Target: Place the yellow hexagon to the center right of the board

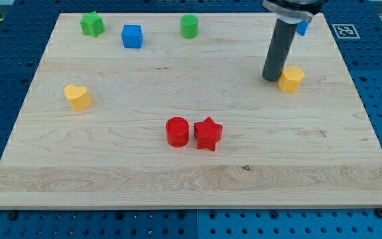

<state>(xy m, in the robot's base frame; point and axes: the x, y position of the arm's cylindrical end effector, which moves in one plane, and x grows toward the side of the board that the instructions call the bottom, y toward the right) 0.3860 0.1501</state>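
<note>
Just right of my tip (271, 79), touching the tool, sits the yellow hexagon (291, 78); bare counter (178, 179) stretches beyond it toward the right edge; the tool is a plain rod with nothing to spread or pinch

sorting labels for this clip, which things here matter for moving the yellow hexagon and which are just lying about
In the job:
yellow hexagon
my tip, just to its left
board

Lying about:
yellow heart
red cylinder
red star
green star
green cylinder
blue cube
blue block, partly hidden
</note>
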